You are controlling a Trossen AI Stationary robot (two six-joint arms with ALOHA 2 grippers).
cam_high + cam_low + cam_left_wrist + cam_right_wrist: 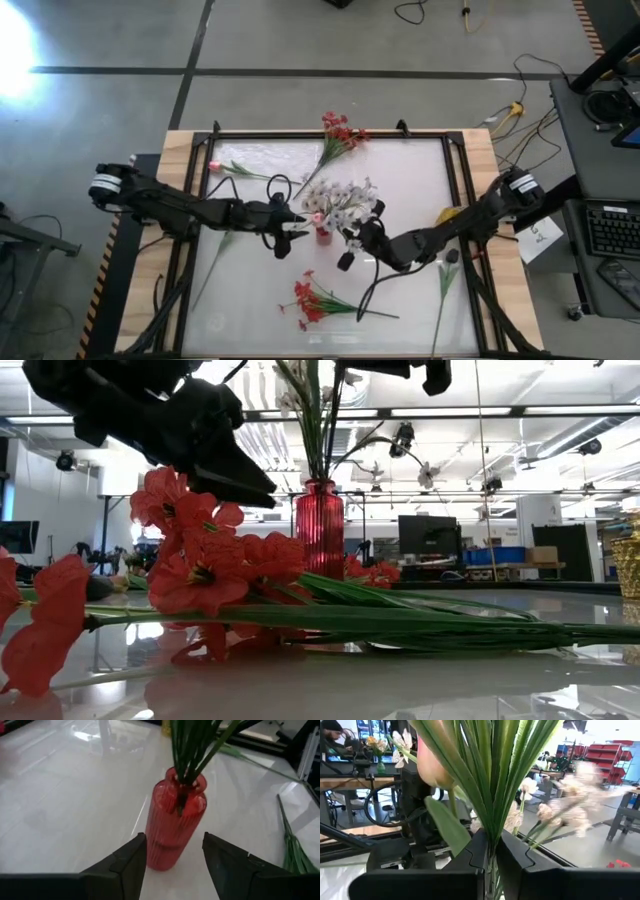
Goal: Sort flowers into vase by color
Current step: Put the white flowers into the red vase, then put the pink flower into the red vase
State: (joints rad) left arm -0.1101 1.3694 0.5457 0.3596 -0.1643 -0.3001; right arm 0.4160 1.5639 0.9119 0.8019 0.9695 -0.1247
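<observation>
A ribbed red vase (323, 236) (320, 525) (172, 827) stands upright mid-table with green stalks in its mouth. My left gripper (297, 228) (174, 840) is open, level with the vase's upper part, one finger on either side; I see no touch. My right gripper (352, 240) (490, 847) is above the vase, shut on a bunch of stalks with white blossoms (342, 200) (570, 815) and a pink bud (435, 765). Red sprays lie near the far edge (340, 130) and the near edge (310, 300) (200, 575). Another pink bud (214, 166) lies far left. My right gripper pinches the bunched green stalks (489, 827) between its two fingers, above the vase and below the blossoms, with the fingers lying across the stalks. The bunch stands roughly upright, and its lower ends sit in the vase mouth (184, 785).
Loose green stalks lie on the white tabletop at the left (213, 262) and the right (443, 292). A gold-yellow object (447, 214) (628, 565) stands at the right side. Black rails (330, 135) frame the table. Cables and desks lie beyond it.
</observation>
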